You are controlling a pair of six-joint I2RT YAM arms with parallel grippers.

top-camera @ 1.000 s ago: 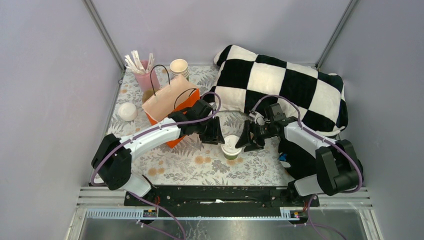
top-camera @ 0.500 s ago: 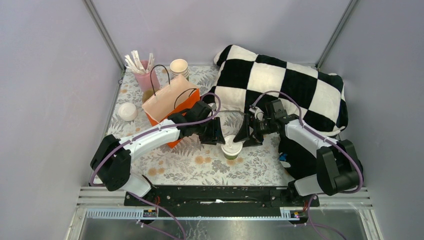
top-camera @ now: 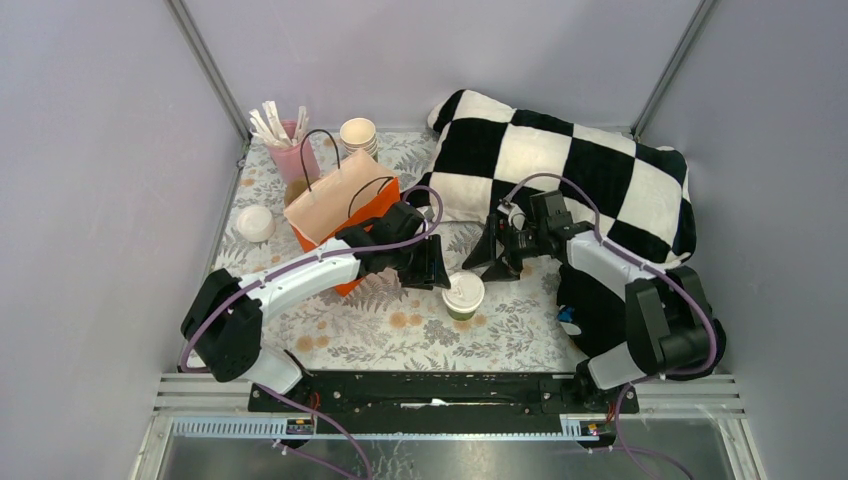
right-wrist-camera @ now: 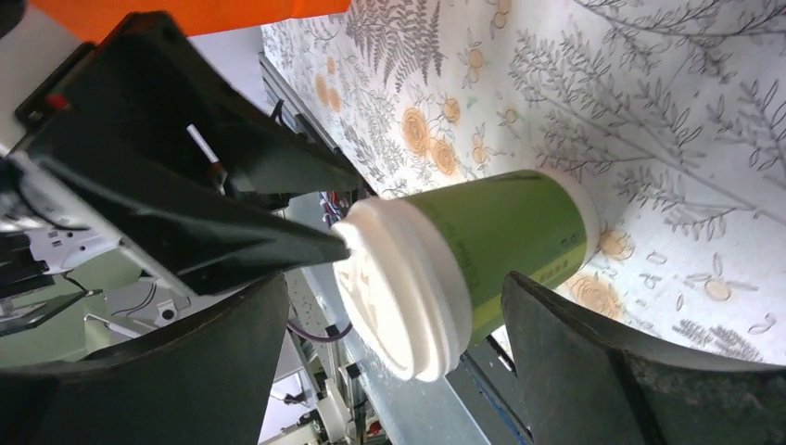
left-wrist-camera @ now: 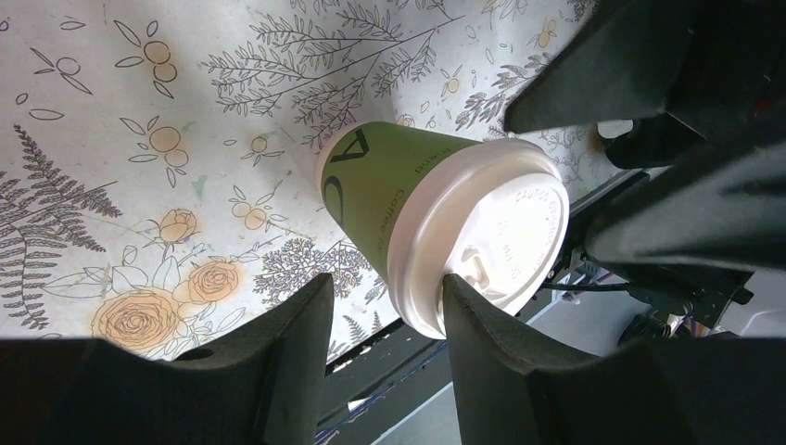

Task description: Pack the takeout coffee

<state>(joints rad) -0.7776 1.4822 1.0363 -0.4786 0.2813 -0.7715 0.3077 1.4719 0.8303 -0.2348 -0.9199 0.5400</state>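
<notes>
Floral cloth (top-camera: 400, 335) over the bench, grey walls close on three sides. Both sets of jaws released, gripping nothing: left gripper (top-camera: 432, 268) close at the left of the takeout coffee (top-camera: 463, 296), right gripper (top-camera: 493, 258) just behind it. Stands upright near mid-bench, green, white lid on. Open cloth toward the near edge. Behind, orange paper bag (top-camera: 340, 200) at left, checkered pillow (top-camera: 570, 170) filling the far right corner.
</notes>
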